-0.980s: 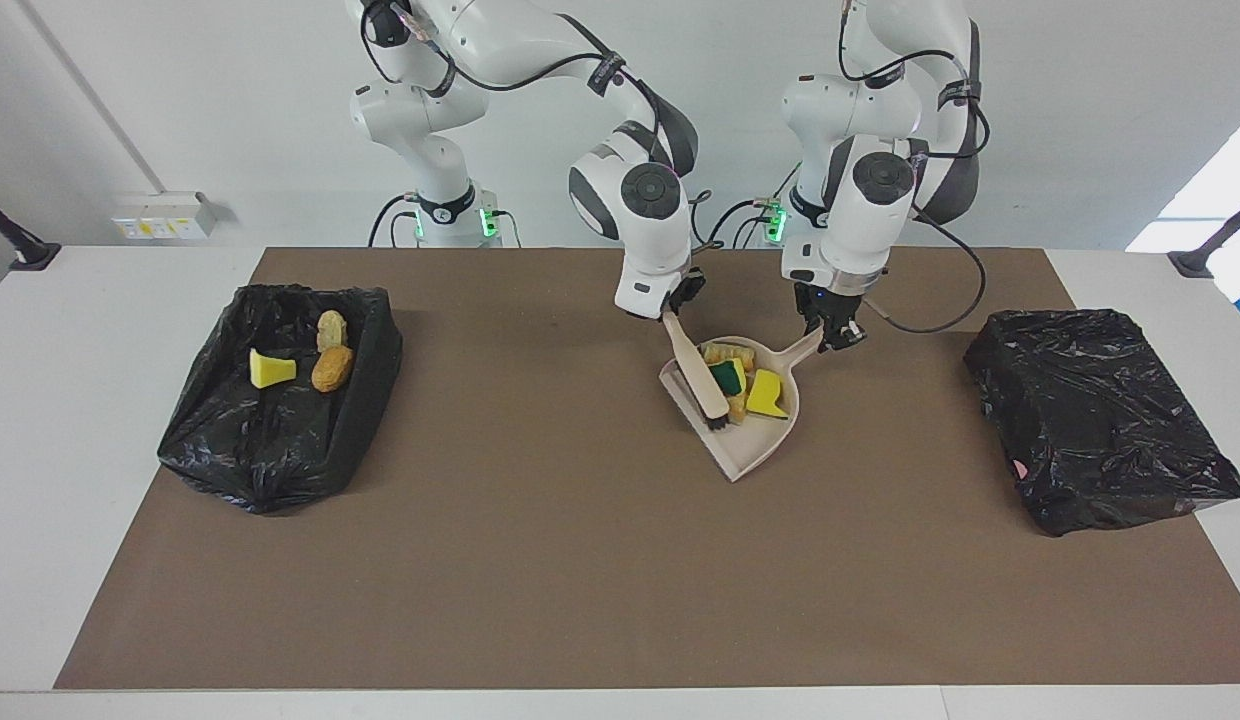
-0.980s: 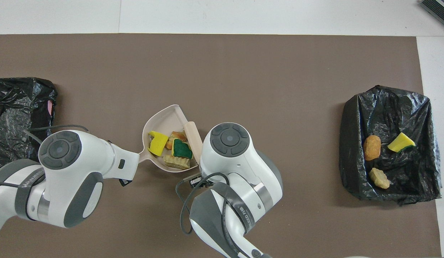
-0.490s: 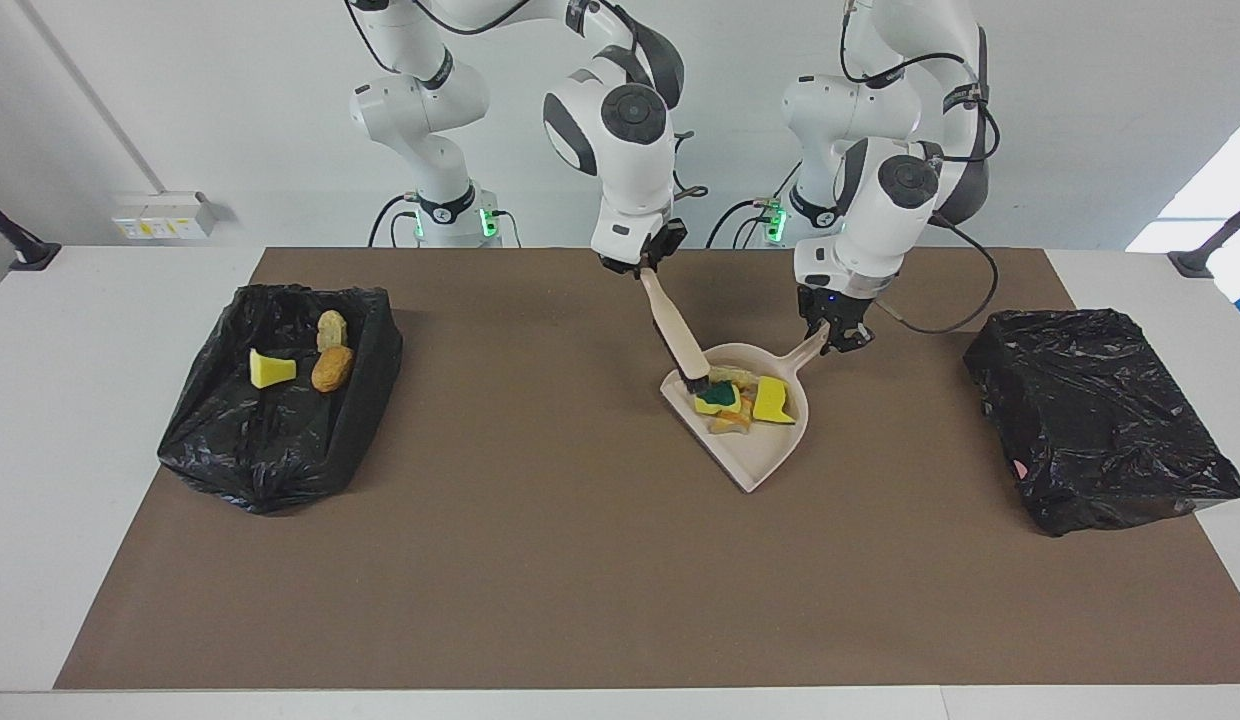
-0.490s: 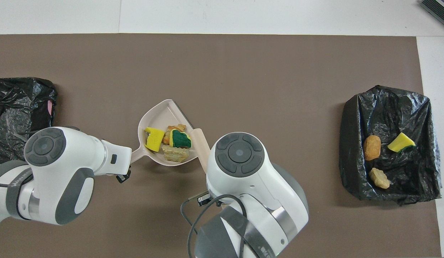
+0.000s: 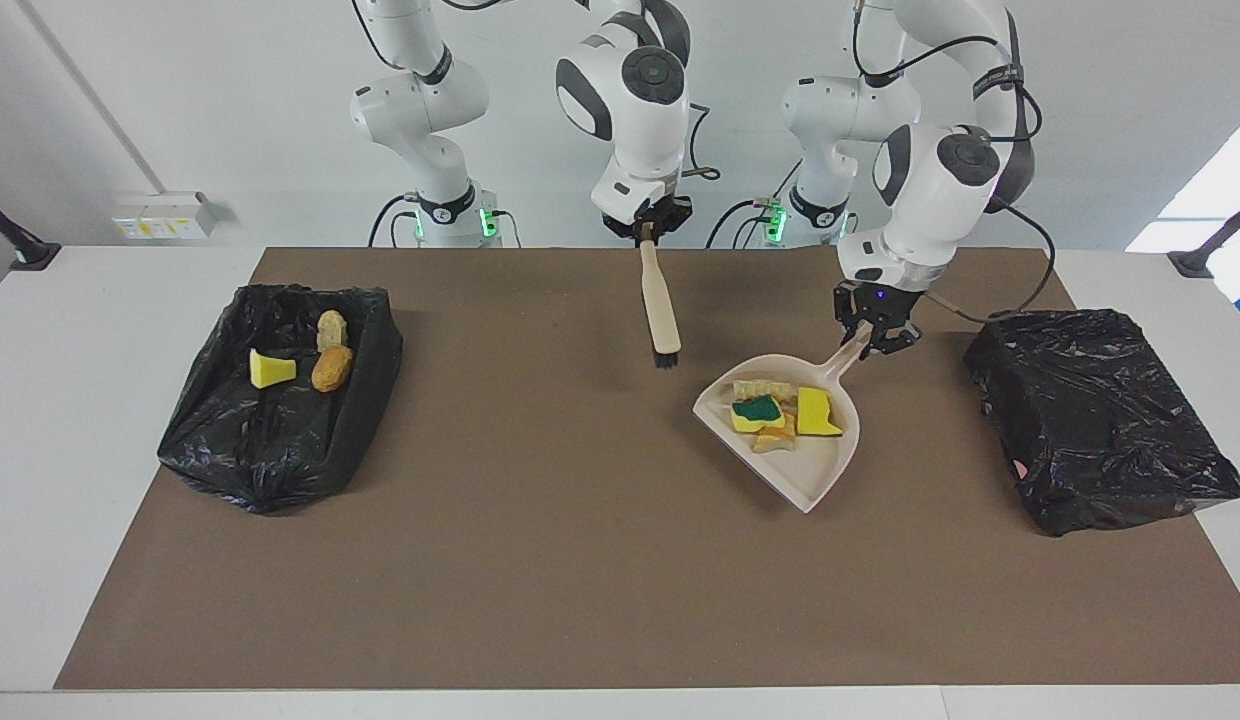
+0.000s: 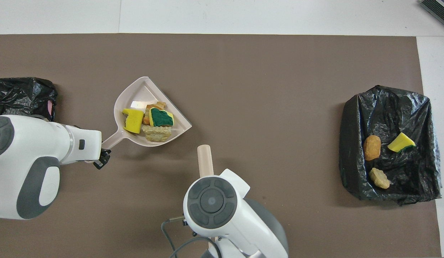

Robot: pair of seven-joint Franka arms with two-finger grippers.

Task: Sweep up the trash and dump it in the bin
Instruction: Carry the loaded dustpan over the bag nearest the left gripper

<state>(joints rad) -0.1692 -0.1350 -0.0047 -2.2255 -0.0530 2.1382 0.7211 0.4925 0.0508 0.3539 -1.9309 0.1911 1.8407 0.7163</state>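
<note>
My left gripper is shut on the handle of a beige dustpan and holds it tilted just above the mat. The pan also shows in the overhead view. In it lie trash scraps: a yellow-and-green sponge, a yellow sponge bit, a tan chunk and an orange-striped chunk. My right gripper is shut on a beige brush, which hangs bristles down over the mat beside the pan, apart from it. In the overhead view the brush pokes out from under the right arm.
An open black-bag bin at the right arm's end holds a yellow sponge wedge and two brown chunks. A second black-bag bin stands at the left arm's end, close to the dustpan.
The right gripper has lifted the brush out of the dustpan and drawn it back toward the robots. The left gripper has carried the loaded dustpan toward the left arm's end.
</note>
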